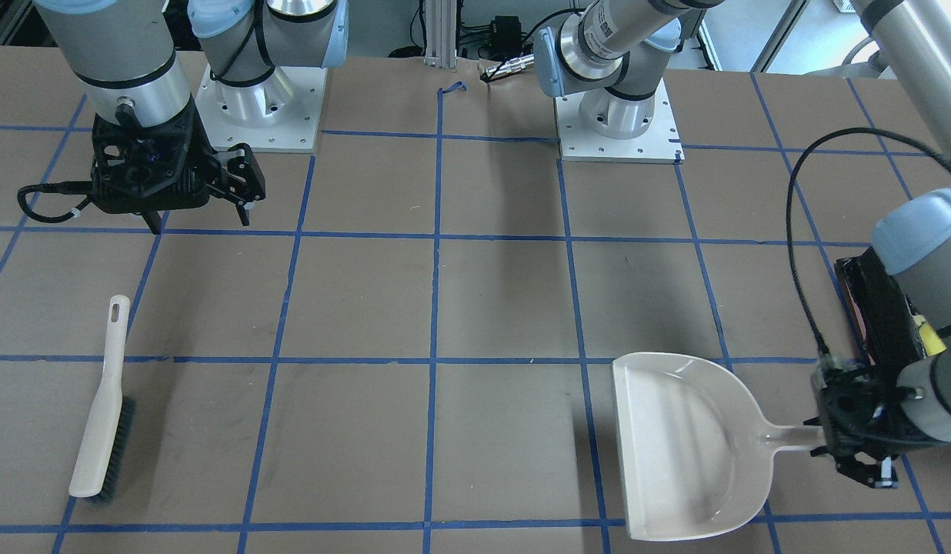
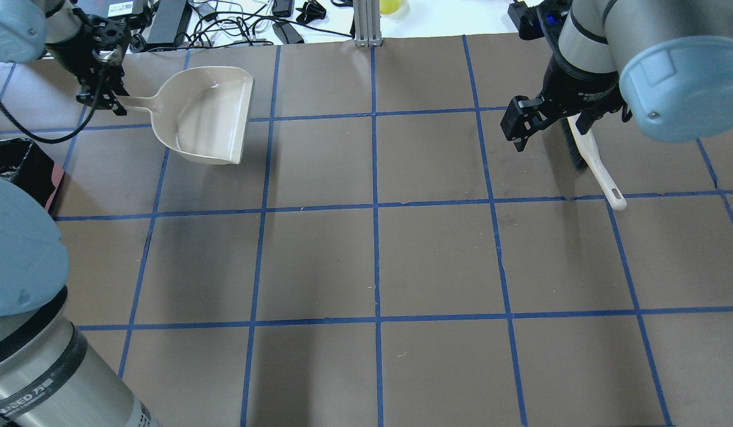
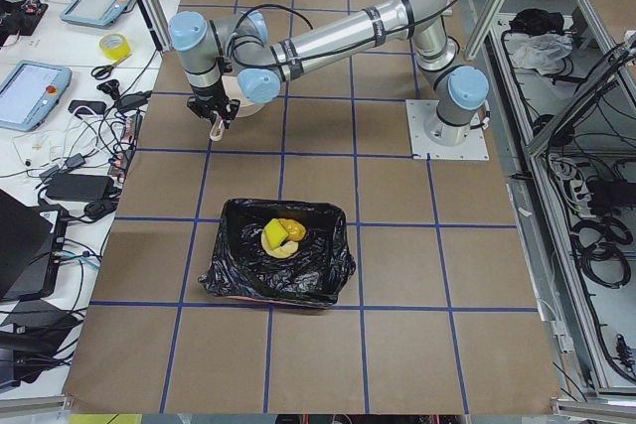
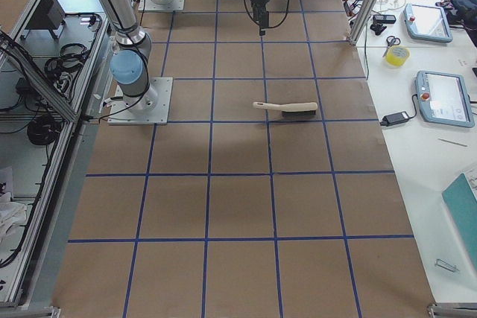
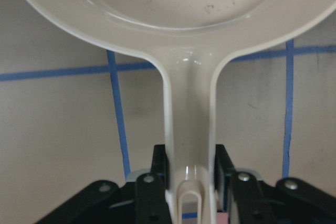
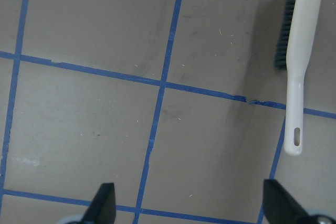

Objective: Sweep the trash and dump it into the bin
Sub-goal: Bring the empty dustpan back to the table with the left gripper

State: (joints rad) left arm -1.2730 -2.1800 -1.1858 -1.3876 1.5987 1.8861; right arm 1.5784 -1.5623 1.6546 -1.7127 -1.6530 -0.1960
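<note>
My left gripper (image 1: pixel 852 454) is shut on the handle of the beige dustpan (image 1: pixel 691 446), which looks empty; the left wrist view shows the fingers (image 5: pixel 157 174) clamped on both sides of the handle. The black-bagged bin (image 3: pixel 328 265) holds yellow and golden-brown trash pieces (image 3: pixel 281 237); I cannot tell the single items apart. The bin (image 1: pixel 875 308) stands just behind my left arm. My right gripper (image 1: pixel 198 219) is open and empty above the table. The white brush (image 1: pixel 102 408) lies flat on the table, apart from it.
The table is brown paper with a blue tape grid. The two arm bases (image 1: pixel 260 115) stand at the robot's side. Cables and devices (image 2: pixel 236 24) lie beyond the far edge. The bin (image 2: pixel 16 166) sits near the table's left end.
</note>
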